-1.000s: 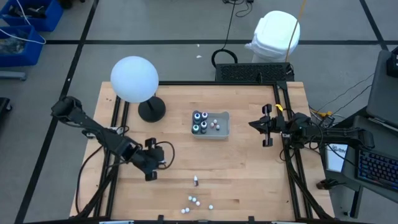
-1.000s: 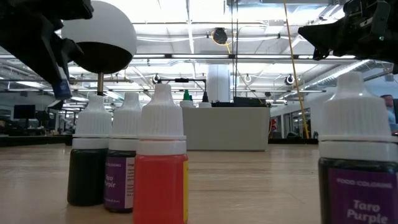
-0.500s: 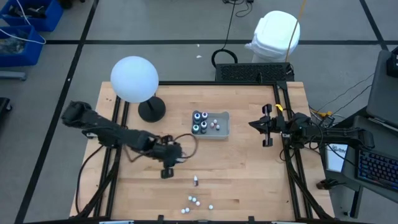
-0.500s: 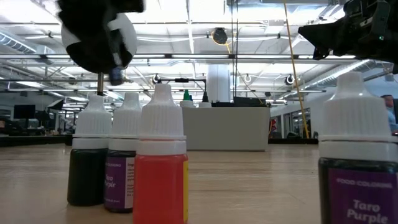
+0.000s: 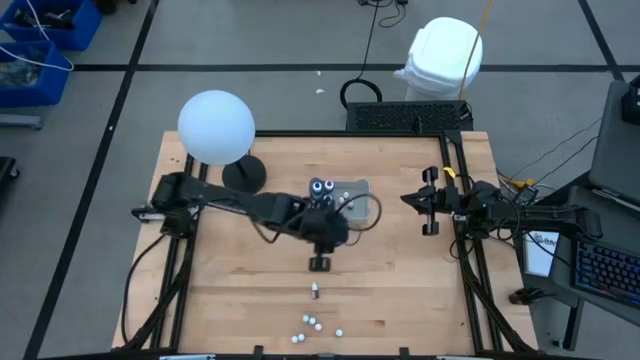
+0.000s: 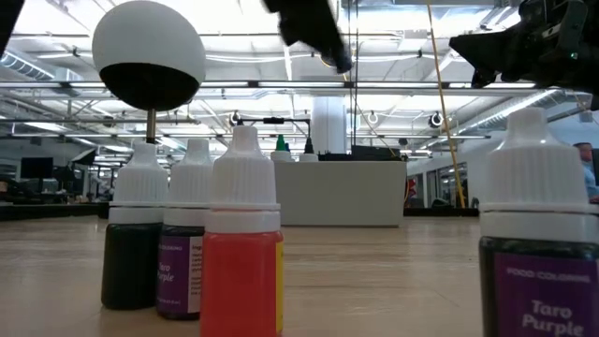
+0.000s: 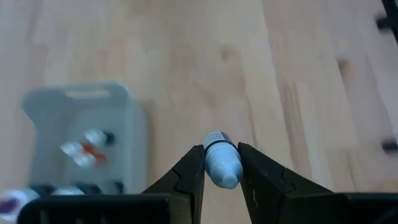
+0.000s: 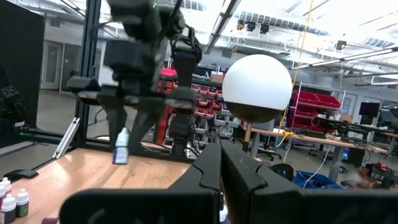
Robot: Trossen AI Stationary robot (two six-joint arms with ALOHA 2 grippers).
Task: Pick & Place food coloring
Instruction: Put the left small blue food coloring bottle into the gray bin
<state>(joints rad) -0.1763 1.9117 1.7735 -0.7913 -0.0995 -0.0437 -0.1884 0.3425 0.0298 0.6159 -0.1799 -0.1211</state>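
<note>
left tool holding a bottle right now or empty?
Holding. In the left wrist view the left tool is shut on a small white-capped bottle, above bare table beside the grey tray.

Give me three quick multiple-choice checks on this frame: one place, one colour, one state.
1. Where is the left gripper?
A. over the table's middle, near the grey tray
B. off the table
C. beside the white globe lamp

2. What colour is the liquid in the nearest middle bottle in the low view?
A. blue
B. orange-red
C. clear

3. What is the left gripper doing?
A. hanging empty
B. shut on a small bottle
C. gripping the tray

Answers: 1 A, the high view shows it there. 2 B, its body is orange-red. 3 B, the left wrist view shows the white-capped bottle between the fingers.
</note>
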